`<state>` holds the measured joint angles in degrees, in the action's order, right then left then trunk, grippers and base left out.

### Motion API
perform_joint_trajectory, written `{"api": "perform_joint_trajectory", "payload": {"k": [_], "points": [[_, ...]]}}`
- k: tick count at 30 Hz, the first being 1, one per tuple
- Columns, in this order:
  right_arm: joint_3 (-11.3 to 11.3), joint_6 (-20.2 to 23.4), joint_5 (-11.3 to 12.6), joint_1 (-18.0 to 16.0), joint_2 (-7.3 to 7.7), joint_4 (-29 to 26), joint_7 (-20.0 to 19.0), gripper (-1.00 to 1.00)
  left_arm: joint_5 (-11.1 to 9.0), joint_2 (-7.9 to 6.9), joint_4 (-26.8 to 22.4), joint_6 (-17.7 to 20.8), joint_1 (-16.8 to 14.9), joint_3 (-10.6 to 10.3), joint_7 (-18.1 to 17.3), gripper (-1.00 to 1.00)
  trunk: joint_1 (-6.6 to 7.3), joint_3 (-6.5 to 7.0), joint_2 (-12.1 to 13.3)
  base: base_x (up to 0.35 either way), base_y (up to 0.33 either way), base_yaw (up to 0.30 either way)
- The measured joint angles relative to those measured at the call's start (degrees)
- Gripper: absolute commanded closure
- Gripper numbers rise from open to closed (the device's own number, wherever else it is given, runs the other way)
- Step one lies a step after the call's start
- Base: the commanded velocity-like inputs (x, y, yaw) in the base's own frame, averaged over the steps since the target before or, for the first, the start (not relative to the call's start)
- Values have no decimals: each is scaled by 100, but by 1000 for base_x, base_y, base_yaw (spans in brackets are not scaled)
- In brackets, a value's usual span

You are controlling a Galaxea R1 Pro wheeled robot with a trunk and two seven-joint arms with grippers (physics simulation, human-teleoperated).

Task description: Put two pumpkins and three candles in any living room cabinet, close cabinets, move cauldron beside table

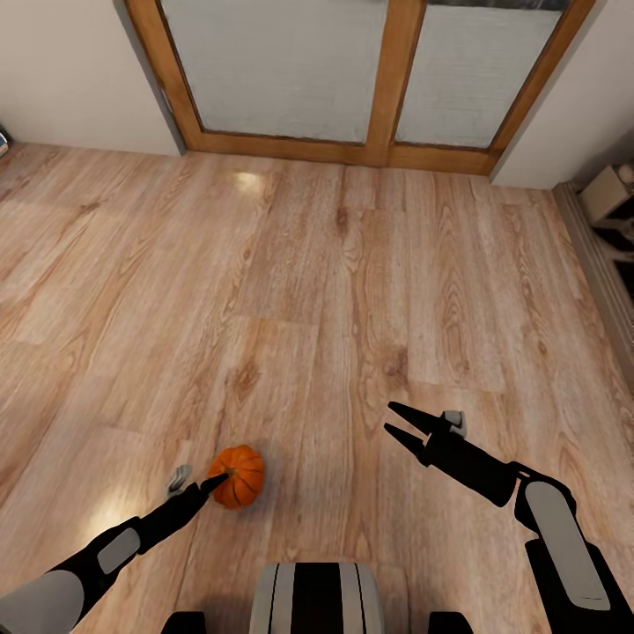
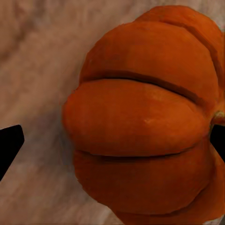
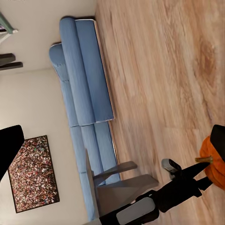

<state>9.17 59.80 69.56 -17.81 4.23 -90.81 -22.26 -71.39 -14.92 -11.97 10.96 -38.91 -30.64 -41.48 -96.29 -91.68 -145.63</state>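
Wooden floor (image 1: pixel 335 291) spreads ahead of both hands, up to a wood-framed glazed door (image 1: pixel 387 79) far in front; blue sofa (image 3: pixel 86 79) along the wall, well beyond the left hand as the right wrist view shows it, with a framed picture (image 3: pixel 35 173) on the wall above.

Right hand (image 1: pixel 403 428) held out over bare floor, jaws parted, nothing between them; well apart from the pumpkin.

Left hand (image 1: pixel 210 482) low at the floor, right at the pumpkin (image 1: pixel 238 475); one fingertip at the stem side, the other standing off the far side in the left wrist view; jaws wide, around it but not closed.

Pumpkin sits on the floor, not lifted.

Progress, as judged: early; this pumpkin not yet grasped, no cabinet, candle or cauldron in sight, only a table in front of the sofa; all placements presumably remain.
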Motion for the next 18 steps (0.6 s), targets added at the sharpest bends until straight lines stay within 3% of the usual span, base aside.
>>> {"api": "perform_joint_trajectory", "payload": {"k": [7, 18], "points": [[13, 0, 0, 0, 0, -1, 0, -100, 14, 0, 4, 6, 2, -50, -50, -100, 0, 0, 0, 1, -108, 0], [30, 0, 0, 0, 0, 0, 0, -100, 1, 1, 5, 9, -2, 14, -8, -100, 0, 0, 0, 0, -12, 0]]}}
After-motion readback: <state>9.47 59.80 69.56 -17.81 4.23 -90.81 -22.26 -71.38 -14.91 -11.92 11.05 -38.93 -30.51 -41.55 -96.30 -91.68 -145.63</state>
